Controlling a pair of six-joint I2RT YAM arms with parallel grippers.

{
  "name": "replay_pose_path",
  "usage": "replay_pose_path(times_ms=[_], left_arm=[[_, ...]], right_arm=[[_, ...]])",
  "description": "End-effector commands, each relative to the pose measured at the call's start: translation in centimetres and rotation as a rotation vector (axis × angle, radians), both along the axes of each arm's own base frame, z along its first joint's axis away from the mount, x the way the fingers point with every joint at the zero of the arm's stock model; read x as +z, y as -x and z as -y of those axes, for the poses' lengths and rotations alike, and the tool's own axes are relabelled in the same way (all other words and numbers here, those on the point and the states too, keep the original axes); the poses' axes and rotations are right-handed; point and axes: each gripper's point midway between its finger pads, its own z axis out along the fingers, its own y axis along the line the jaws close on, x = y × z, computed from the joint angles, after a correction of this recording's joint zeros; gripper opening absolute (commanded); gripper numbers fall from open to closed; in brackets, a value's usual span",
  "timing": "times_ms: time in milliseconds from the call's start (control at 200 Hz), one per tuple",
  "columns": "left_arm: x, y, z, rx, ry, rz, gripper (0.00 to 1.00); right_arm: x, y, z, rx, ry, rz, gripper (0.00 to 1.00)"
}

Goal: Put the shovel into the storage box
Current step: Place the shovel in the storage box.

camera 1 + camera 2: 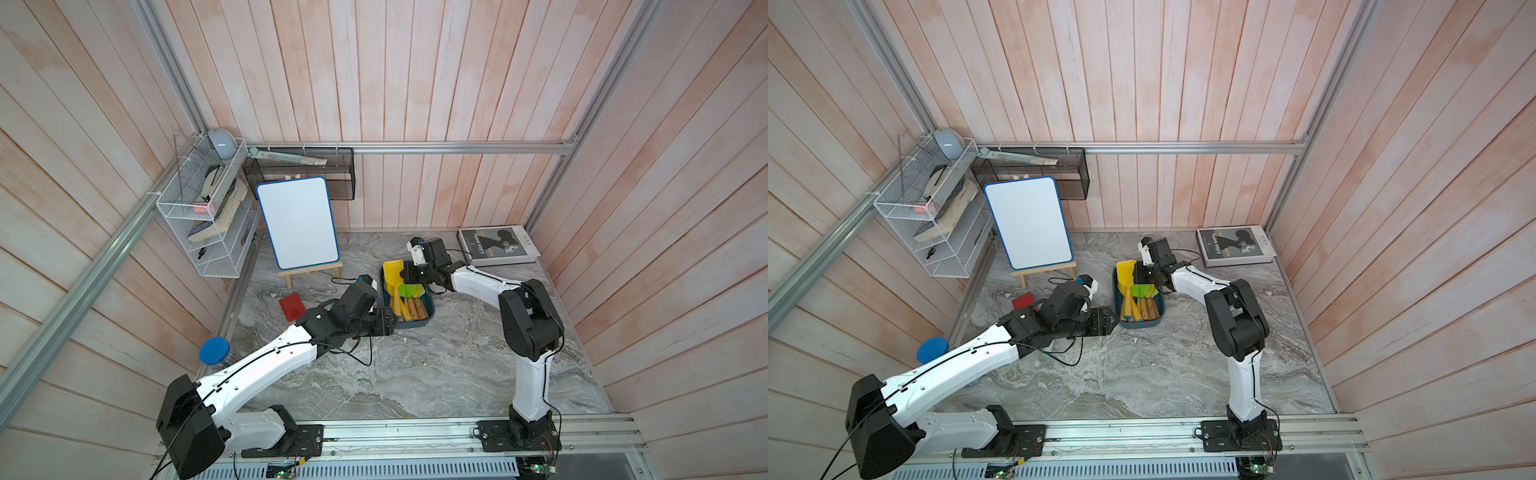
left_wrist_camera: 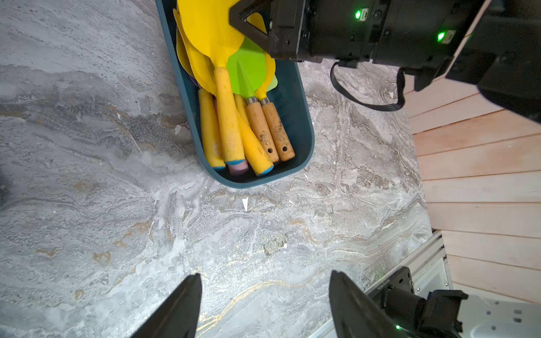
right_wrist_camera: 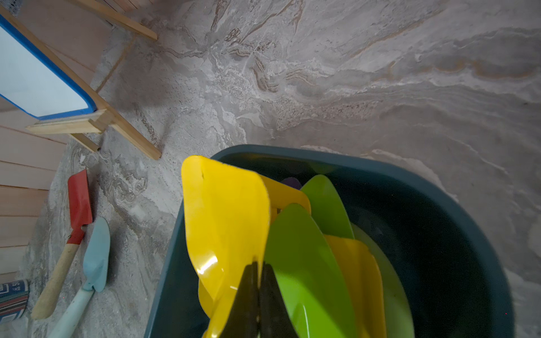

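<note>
The dark teal storage box (image 1: pixel 430 311) (image 1: pixel 1163 309) (image 2: pixel 308 123) (image 3: pixel 439 190) lies mid-table and holds several shovels with yellow, green and wooden parts. A yellow shovel (image 1: pixel 393 271) (image 1: pixel 1126 270) (image 2: pixel 225 96) (image 3: pixel 222 210) lies on top, its blade over the far rim. My right gripper (image 1: pixel 406 274) (image 3: pixel 259 264) is shut on that blade's edge. My left gripper (image 1: pixel 388 322) (image 1: pixel 1111 322) (image 2: pixel 265 273) is open and holds nothing, well above the table by the box's near end. A red shovel (image 1: pixel 292 306) (image 3: pixel 79 202) and a light blue shovel (image 3: pixel 96 254) lie on the table left of the box.
A whiteboard on a wooden easel (image 1: pixel 297 222) stands at the back left. A book (image 1: pixel 496 245) lies at the back right. A blue-lidded jar (image 1: pixel 214 351) sits by the left wall. A white wire rack (image 1: pixel 203 216) and a black mesh basket (image 1: pixel 303 170) hang on the walls.
</note>
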Motion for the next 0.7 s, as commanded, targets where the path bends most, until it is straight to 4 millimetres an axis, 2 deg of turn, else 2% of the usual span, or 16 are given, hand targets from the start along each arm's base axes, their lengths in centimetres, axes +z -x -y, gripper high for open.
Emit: replay_pose_path(times_ms=[0,530,695], left_arm=[[-0.2,-0.1,-0.2,-0.004,-0.003,0.017,0.74],[-0.6,-0.5,0.2,-0.023,-0.039,-0.002,0.74],[-1.0,-0.8,-0.3,0.006,-0.078,-0.011,0.75]], right_arm=[[-1.5,0.3,-0.4,0.012,-0.020,-0.030,0.00],[-3.7,0.4,0.6,-0.022,0.056,-0.070,0.00],[-3.7,0.4,0.8,-0.025,0.074,-0.072,0.13]])
